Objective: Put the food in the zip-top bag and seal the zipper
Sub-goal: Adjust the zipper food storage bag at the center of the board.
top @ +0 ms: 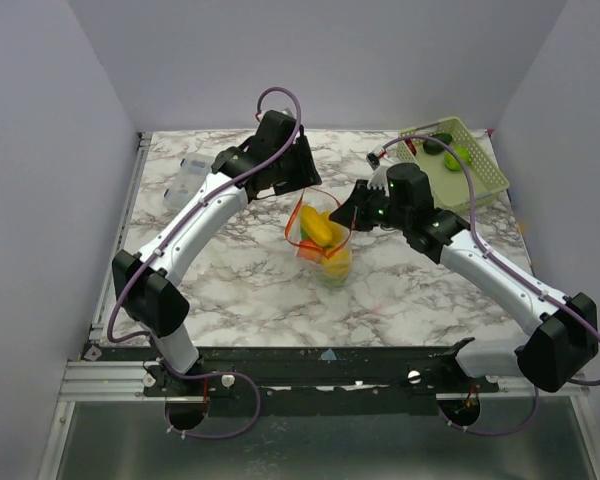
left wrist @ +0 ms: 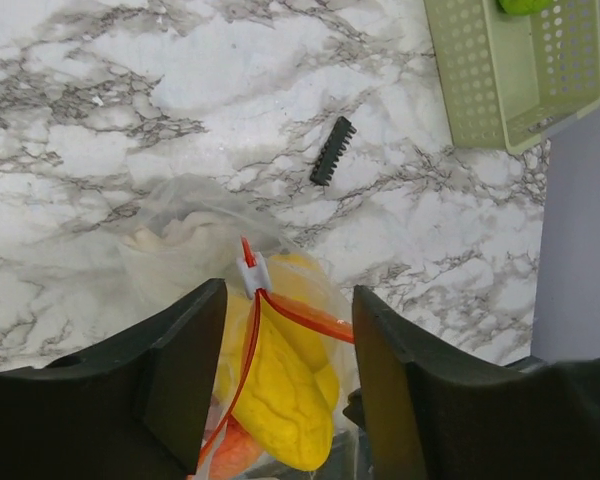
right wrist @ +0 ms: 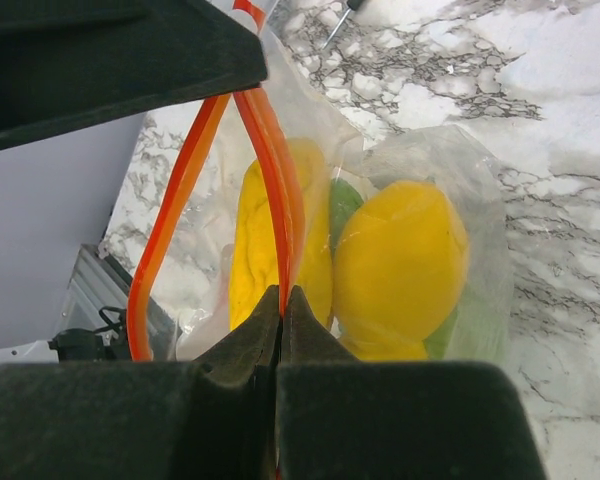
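Observation:
The zip-top bag (top: 323, 243) stands at the table's middle, mouth up and open. Its orange-red zipper (top: 302, 212) forms a loop. Inside lie yellow, orange and green food pieces (right wrist: 400, 262). My right gripper (top: 348, 216) is at the bag's right rim, shut on the zipper strip (right wrist: 276, 190), its tips (right wrist: 282, 295) pinched together. My left gripper (top: 298, 196) is open at the bag's far left rim. In the left wrist view its fingers (left wrist: 190, 345) straddle the mouth, with the white slider (left wrist: 252, 272) and a yellow piece (left wrist: 280, 390) between them.
A pale green slatted basket (top: 480, 172) at the back right holds green food pieces (top: 460, 155). It also shows in the left wrist view (left wrist: 480, 80). A small black ridged part (left wrist: 331, 151) lies on the marble near it. A clear object (top: 185, 180) lies at the back left.

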You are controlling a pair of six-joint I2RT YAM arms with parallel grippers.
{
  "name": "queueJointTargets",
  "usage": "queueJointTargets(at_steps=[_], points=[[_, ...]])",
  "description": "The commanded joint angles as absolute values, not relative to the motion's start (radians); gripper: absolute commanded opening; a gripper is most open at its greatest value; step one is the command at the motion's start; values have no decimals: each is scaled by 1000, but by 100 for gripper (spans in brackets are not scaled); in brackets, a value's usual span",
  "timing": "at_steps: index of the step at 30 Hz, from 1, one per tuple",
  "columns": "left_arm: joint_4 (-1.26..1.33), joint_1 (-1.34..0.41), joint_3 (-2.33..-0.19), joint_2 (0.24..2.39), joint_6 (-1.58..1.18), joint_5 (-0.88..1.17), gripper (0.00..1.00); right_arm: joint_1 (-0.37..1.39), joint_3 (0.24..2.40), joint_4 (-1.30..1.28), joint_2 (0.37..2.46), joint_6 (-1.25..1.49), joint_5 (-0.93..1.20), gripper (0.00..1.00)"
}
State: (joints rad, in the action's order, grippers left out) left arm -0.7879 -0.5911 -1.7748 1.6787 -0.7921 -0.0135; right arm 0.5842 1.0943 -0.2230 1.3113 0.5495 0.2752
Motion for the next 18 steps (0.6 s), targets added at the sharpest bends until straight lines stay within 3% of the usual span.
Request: queueJointTargets(at_steps=[1, 5, 9, 11, 13, 18], points=[[-776, -594, -1797, 1722, -819, 26, 49, 603, 1076, -178, 1268, 561, 285, 1], [-785, -595, -1817, 1741, -811, 25, 36, 622, 1069, -171, 1261, 575, 277, 0], [-785, -594, -1804, 1735, -784, 27, 7, 637, 1062, -159, 1249, 589, 262, 1], [-785, -596, -1808, 1730, -744, 33, 0, 645, 1069, -163, 1253, 588, 270, 2], [-773, -593, -1812, 1716, -680, 50, 0, 650, 1083, -180, 1261, 577, 282, 12], [-735, -572, -1785, 1631, -458, 169, 0, 650, 1127, -271, 1231, 501, 220, 54]])
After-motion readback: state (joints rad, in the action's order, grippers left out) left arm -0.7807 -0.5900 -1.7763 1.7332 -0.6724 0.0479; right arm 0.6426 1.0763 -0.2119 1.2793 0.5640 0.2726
